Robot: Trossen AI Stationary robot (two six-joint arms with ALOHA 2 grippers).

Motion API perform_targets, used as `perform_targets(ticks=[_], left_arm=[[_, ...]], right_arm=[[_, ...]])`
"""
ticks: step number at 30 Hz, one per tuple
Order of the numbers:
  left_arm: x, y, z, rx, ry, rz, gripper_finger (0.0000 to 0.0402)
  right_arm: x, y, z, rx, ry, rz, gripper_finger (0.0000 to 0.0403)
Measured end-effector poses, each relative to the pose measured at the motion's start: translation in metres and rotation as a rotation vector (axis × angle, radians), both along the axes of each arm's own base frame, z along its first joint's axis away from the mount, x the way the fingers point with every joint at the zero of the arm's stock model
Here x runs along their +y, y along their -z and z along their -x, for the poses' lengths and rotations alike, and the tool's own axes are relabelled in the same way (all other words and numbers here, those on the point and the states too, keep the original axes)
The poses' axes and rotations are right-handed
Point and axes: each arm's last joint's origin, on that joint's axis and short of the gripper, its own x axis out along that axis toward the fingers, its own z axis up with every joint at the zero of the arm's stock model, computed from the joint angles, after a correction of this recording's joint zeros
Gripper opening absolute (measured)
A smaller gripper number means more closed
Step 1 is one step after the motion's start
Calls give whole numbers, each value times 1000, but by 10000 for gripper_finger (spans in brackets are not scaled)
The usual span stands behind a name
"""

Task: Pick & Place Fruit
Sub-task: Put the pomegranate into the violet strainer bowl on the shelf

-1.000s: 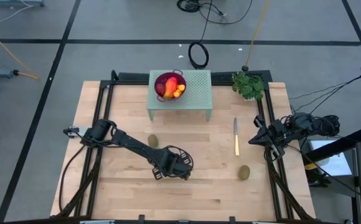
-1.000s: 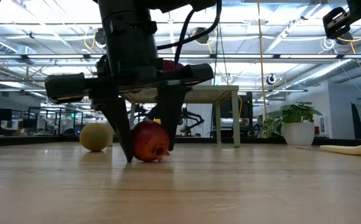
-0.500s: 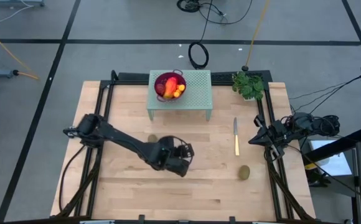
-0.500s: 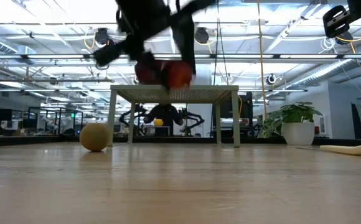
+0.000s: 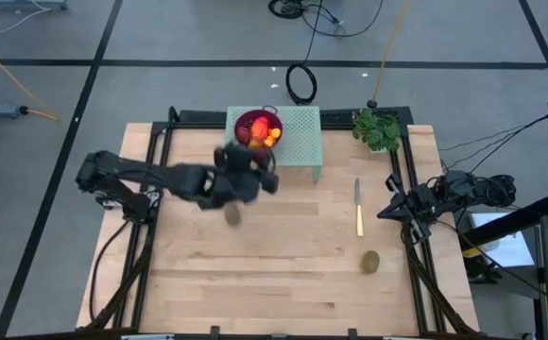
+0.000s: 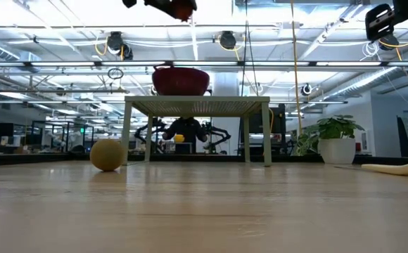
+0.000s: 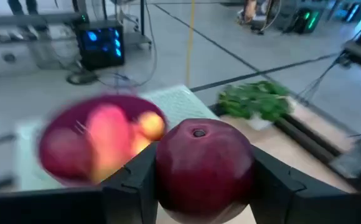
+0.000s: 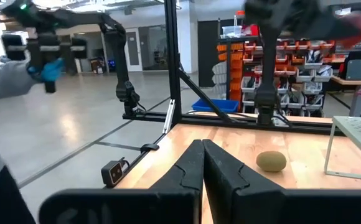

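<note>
The left wrist view showed the left gripper (image 7: 202,180) clamped on a dark red ball (image 7: 204,168); overhead it blurred. The right gripper (image 8: 202,163) rested closed.

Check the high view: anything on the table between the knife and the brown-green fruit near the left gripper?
Nothing. In the high view the wood between the knife and the brown-green fruit is bare; the green stand sits farther back, clear of that line.

High view straight down over the table (image 5: 283,274); low view level across it; wrist views close behind each gripper. Bowl (image 5: 253,124) shared by high, low, left wrist.
</note>
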Motion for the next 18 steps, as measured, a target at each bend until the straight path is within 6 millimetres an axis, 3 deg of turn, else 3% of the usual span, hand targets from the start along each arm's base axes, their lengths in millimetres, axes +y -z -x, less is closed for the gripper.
perform_targets(ticks=[6, 12, 18], left_arm=[[63, -23, 18, 33, 0, 17, 187], [121, -21, 27, 24, 75, 165, 188], [162, -18, 39, -11, 123, 287, 174]], right_arm=[[0, 0, 0, -1, 0, 5, 0], [0, 0, 0, -1, 1, 6, 0], [0, 0, 0, -1, 1, 6, 0]])
